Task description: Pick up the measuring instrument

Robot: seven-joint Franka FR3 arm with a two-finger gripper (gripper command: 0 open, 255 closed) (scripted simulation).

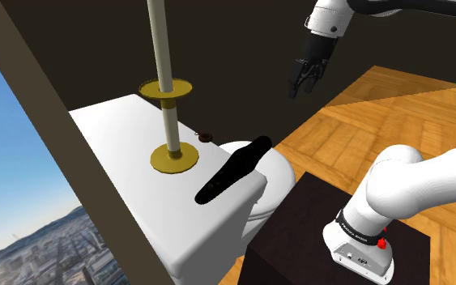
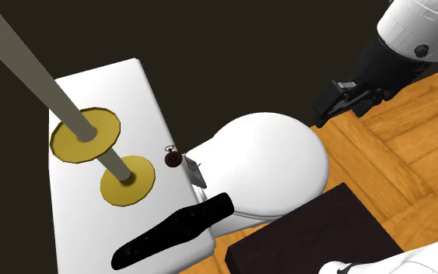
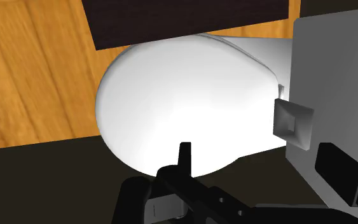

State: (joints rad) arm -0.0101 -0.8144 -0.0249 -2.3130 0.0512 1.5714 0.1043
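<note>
Shoulder view: shows the gripper (image 1: 301, 87) high over the wooden floor (image 1: 380, 105), jaws spread, well apart from the small brown pocket watch (image 1: 204, 136) lying on the white toilet tank (image 1: 112, 133). Second exterior view: places the watch near a gold disc (image 2: 135, 188). Wrist view: looks down on the white toilet lid (image 3: 184, 95).

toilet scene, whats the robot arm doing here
The arm's black gripper hangs open and empty in the air over the toilet lid. The small dark round instrument it should pick up lies untouched on the white tank top, near a yellow-based pole and a long black object.
</note>
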